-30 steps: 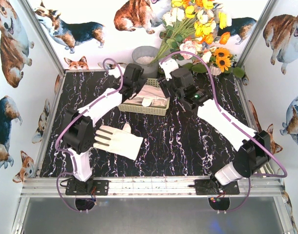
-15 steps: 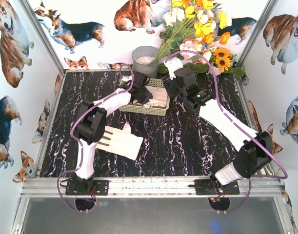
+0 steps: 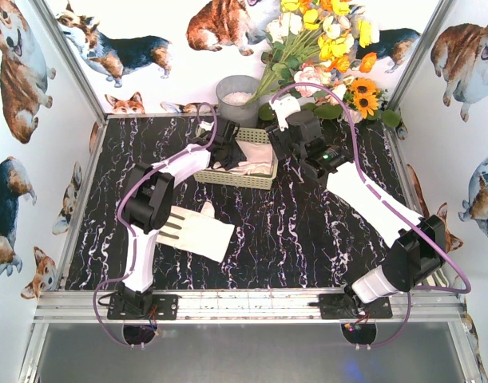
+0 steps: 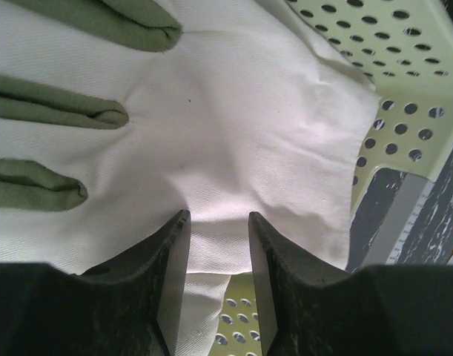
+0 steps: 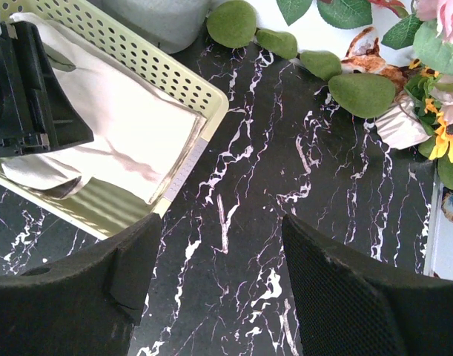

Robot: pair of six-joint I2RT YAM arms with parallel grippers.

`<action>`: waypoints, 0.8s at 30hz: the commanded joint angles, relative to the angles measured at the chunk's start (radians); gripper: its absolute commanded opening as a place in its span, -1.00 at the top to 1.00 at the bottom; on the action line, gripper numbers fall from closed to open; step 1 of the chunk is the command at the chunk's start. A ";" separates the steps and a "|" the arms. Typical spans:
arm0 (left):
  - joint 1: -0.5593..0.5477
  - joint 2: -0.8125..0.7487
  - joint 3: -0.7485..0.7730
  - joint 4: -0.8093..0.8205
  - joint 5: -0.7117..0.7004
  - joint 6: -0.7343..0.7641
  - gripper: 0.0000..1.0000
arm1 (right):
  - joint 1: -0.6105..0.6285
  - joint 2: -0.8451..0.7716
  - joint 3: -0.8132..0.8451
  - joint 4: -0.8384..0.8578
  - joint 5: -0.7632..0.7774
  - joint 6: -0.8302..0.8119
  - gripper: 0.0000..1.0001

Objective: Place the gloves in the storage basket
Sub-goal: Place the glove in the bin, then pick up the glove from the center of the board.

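**Top external view.** The shallow pale yellow-cream perforated plastic basket [image 3: 237, 181] stands at the far middle of the black marbled table [image 3: 307, 239]. It is just in front of the round grey pot [image 3: 237, 96] and beside the bunch of artificial flowers [image 3: 323, 40]. The stacked gloves [image 3: 255, 165], cream-white fabric, lie inside the basket. The white-and-black left arm [image 3: 180, 166] reaches into the basket's left half. The right arm [image 3: 363, 199] ends just beside the basket's right end. The loose glove [image 3: 200, 231], cream-white with grey finger patches, lies flat on the table near the left arm's elbow, well apart from the basket.

**Left wrist view.** The left gripper [image 4: 219, 252] has its jaws drawn to a narrow gap, with the white cuff fabric of a glove [image 4: 211, 126] lying loose beneath them. This glove has grey-green fingers and lies spread over the basket's perforated floor and wall.

**Right wrist view.** The right gripper [image 5: 219, 297] has its jaws wide apart with nothing between them. It hangs over bare table beside the basket's corner. The stacked gloves lie in the basket, with the left gripper's black body over them. Green leaves [image 5: 359, 93] rest at the table's far edge.
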 commanded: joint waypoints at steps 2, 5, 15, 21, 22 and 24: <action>0.003 0.004 -0.018 0.048 0.038 0.087 0.27 | -0.007 -0.040 0.020 0.029 0.010 0.018 -0.35; 0.000 -0.024 0.026 0.054 0.039 0.118 0.15 | -0.010 -0.046 0.033 0.013 0.014 0.032 -0.35; -0.036 -0.254 0.049 -0.150 -0.041 0.290 -0.39 | -0.026 -0.151 0.019 -0.067 0.011 0.105 -0.45; -0.043 -0.513 -0.182 -0.319 -0.172 0.264 -0.42 | -0.068 -0.223 0.004 -0.196 0.006 0.225 -0.55; -0.043 -0.557 -0.223 -0.354 -0.202 0.235 -0.42 | -0.081 -0.232 0.005 -0.220 0.004 0.255 -0.56; -0.042 -0.623 -0.300 -0.436 -0.264 0.190 -0.43 | -0.107 -0.249 0.004 -0.260 -0.009 0.310 -0.59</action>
